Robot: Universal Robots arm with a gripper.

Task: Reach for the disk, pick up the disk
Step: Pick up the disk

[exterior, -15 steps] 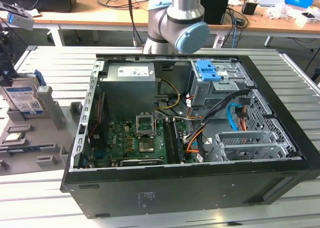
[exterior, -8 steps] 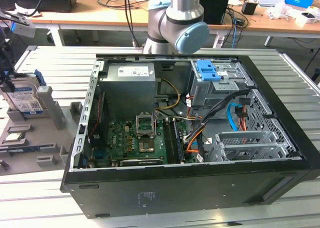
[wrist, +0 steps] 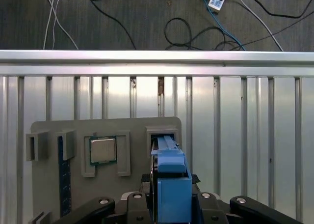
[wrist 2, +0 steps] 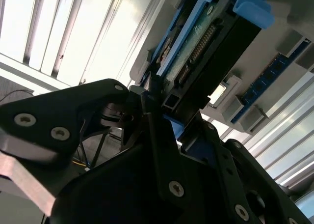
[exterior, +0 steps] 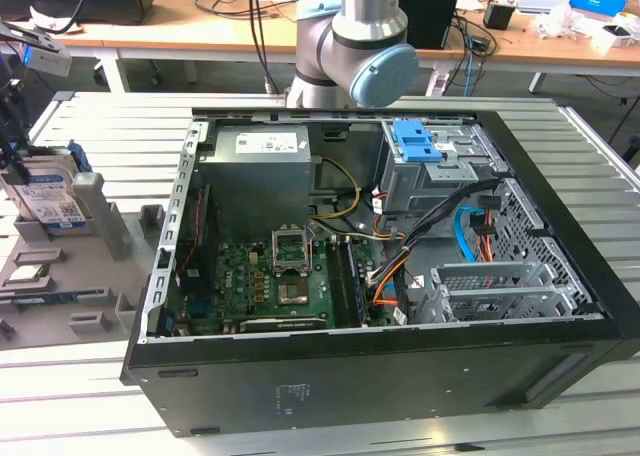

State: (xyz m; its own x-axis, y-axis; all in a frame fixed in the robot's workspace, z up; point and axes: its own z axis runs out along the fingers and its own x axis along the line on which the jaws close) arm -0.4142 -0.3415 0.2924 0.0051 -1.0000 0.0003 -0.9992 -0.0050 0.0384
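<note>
Closest in both wrist views are the black links and screw heads of the gripper (wrist: 171,181) (wrist 2: 169,108). Its jaws are drawn in to the thickness of the disk (wrist: 170,160) (wrist 2: 206,42), with one finger (wrist: 146,179) against each flat side and no gap showing, so it has the drive clamped. The disk stands on edge. In the first wrist view its blue rail faces the camera and its far end sits in the slot of a grey holder plate (wrist: 140,128). In the second wrist view the green circuit board on its underside and a row of connector pins can be seen. On the same plate, just beside the drive's slot, a square silver chip (wrist: 103,151) lies in its own recess, and a thin blue memory strip (wrist: 61,175) lies beyond that. The plate rests on a slatted aluminium table (wrist: 245,135), past whose edge cables (wrist: 189,32) trail over a dark floor. In the exterior view the disk (exterior: 45,191) stands upright in the holder plate (exterior: 60,276) at the exterior view's left, well apart from the open black computer case (exterior: 400,376), in which a green motherboard (exterior: 270,276) and a blue latch (exterior: 415,141) on the drive cage are visible, with the arm (exterior: 350,36) rising behind the case
</note>
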